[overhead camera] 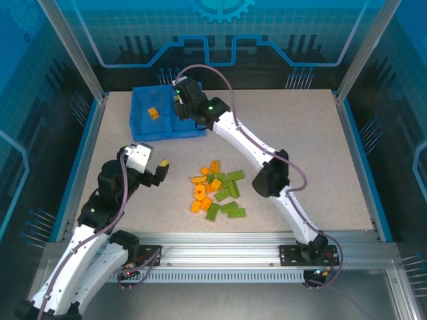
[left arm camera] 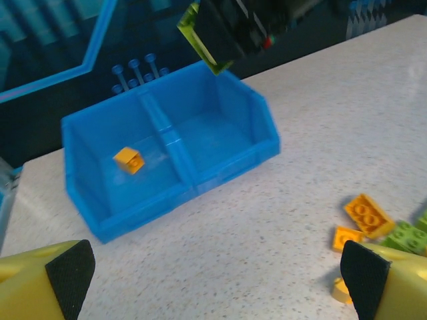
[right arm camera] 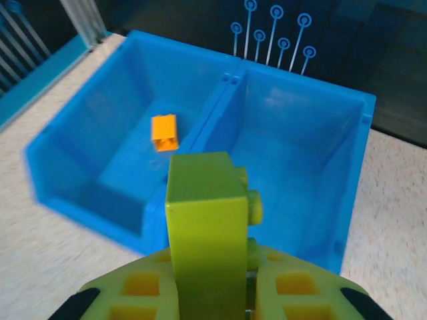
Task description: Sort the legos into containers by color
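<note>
While the left gripper [overhead camera: 162, 168] hangs with its fingers spread wide and nothing between them, high over the near-left part of the surface [overhead camera: 300, 133], a loose pile of legos [overhead camera: 217, 193], orange and light green mixed and touching one another, lies just to its right near the middle. Farther back, at the far left, stands the blue bin [overhead camera: 141, 133], its divider splitting it into two side-by-side compartments. One small orange brick [right arm camera: 164, 132] lies alone on the floor of the left compartment [right arm camera: 127, 160]. Over the right compartment [right arm camera: 287, 160], the right gripper [right arm camera: 213, 293] is clamped on a green brick [right arm camera: 203, 227], held upright with its studs facing sideways.
</note>
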